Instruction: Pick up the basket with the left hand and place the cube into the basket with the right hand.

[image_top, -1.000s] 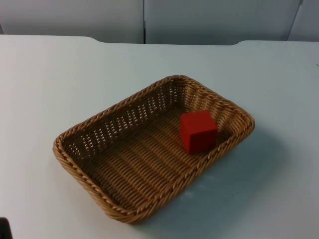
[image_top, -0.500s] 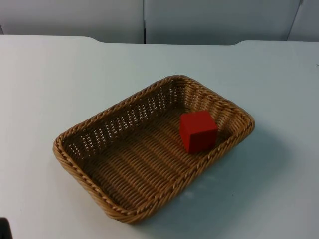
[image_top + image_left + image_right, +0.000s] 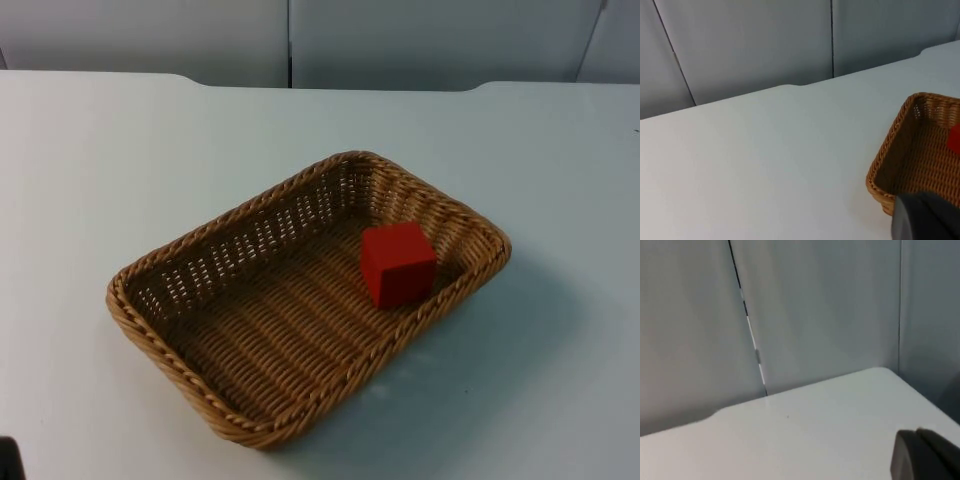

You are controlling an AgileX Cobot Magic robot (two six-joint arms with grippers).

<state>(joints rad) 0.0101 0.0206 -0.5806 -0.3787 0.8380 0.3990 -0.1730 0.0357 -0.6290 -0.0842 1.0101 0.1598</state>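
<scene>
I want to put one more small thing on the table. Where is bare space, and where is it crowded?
Bare table lies between the basket and the grey partition wall, and on both sides of the basket. Inside the basket, the woven floor is free toward its near-left end; the red cube takes up the far-right end, close to the rim.

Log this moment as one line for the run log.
basket: on table, unheld | red cube: inside basket, by far right end | left gripper: beside basket | right gripper: waits over table
</scene>
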